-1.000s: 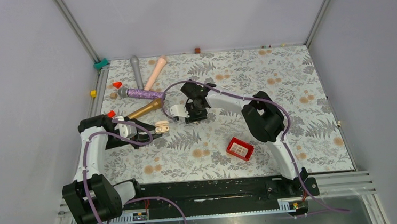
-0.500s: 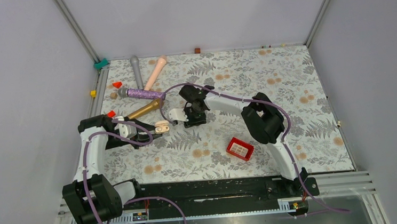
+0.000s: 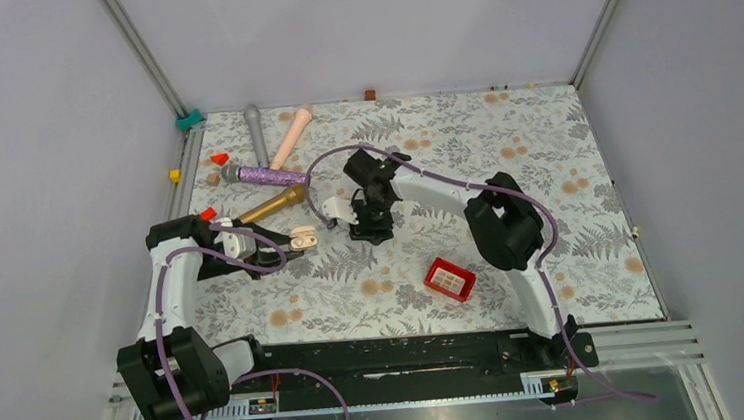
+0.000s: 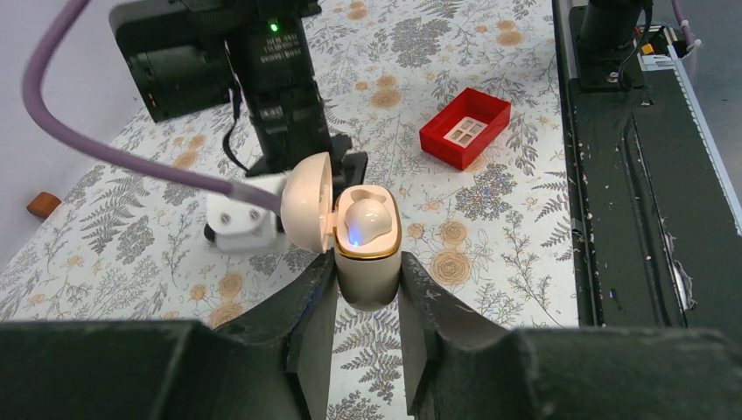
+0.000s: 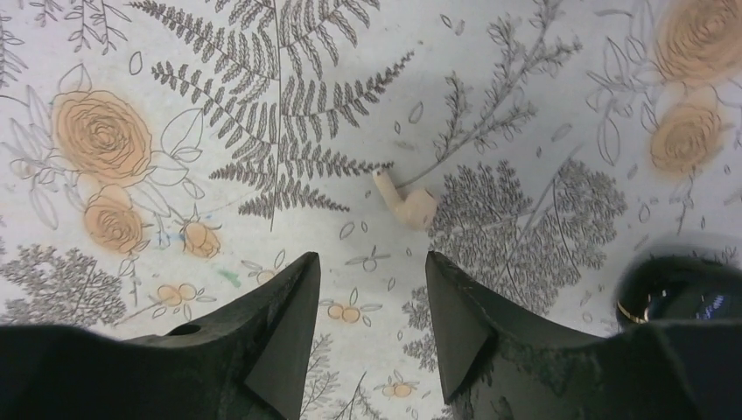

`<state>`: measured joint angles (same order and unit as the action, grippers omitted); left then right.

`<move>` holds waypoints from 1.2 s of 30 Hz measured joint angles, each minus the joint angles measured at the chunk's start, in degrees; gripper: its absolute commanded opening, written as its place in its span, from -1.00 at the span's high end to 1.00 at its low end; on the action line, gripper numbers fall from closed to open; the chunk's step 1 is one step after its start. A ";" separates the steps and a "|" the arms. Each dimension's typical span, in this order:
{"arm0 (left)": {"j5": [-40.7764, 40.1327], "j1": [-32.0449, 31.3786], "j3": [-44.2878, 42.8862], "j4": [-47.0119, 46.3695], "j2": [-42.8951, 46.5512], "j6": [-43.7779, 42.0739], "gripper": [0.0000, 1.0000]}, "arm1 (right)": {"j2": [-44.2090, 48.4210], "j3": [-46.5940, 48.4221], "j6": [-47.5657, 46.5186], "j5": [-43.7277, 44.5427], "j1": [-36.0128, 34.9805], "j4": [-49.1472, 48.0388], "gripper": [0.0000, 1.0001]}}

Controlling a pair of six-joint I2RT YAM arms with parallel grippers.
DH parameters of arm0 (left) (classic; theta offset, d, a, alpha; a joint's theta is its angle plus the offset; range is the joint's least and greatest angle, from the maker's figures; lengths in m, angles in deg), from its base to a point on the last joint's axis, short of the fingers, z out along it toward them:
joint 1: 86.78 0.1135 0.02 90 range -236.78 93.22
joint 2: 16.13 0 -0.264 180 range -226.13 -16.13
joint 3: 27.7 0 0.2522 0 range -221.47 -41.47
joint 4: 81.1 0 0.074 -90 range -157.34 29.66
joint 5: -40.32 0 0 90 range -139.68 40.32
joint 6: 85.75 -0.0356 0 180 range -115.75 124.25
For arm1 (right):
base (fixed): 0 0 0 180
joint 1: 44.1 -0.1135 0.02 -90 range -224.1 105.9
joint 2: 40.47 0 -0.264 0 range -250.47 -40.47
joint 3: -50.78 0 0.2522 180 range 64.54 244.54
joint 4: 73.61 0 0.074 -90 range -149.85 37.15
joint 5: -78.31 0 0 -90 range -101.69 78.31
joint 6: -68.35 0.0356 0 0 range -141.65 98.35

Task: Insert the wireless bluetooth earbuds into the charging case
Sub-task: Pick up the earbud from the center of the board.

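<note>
My left gripper (image 4: 367, 262) is shut on the cream charging case (image 4: 368, 262) and holds it upright with the lid (image 4: 306, 201) swung open to the left. One whitish earbud (image 4: 365, 219) sits inside, with a blue light on it. The case also shows in the top view (image 3: 302, 240). My right gripper (image 5: 372, 258) is open and points down at the table. A second cream earbud (image 5: 408, 205) lies on the cloth just ahead of its fingertips, untouched. In the top view the right gripper (image 3: 371, 232) stands a little right of the case.
A red box (image 3: 450, 278) lies near the front centre, also in the left wrist view (image 4: 465, 129). Grey (image 3: 255, 131), pink (image 3: 291, 134), purple (image 3: 265, 174) and gold (image 3: 271, 205) microphones and small red cones (image 3: 219, 159) lie at the back left. A black glossy round thing (image 5: 678, 293) shows partly at the right.
My right gripper has shifted slightly nearer, with its wrist turned more upright. The left arm and the case have not moved.
</note>
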<state>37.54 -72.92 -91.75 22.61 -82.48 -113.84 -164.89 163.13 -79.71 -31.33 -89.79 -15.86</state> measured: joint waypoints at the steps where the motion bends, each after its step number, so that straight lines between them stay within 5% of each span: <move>1: 0.00 0.00 0.00 0.00 0.00 0.00 1.00 | 0.50 0.04 0.59 -0.98 0.57 0.39 -0.11; 10: 0.00 0.00 0.00 0.02 0.00 0.00 1.00 | -0.44 9.77 17.55 -7.69 7.58 2.08 -0.08; 20: 0.00 0.09 0.00 0.00 0.00 0.00 1.00 | -9.75 18.14 39.15 -10.38 7.65 5.95 -0.02; 36: 0.00 0.09 0.00 0.00 0.00 -0.02 1.00 | -14.36 19.41 47.65 -8.63 7.63 8.94 0.06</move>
<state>37.54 -72.83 -91.75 22.61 -82.48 -113.86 -179.25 182.54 -32.06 -39.96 -82.16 -6.92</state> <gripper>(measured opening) 0.286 0.469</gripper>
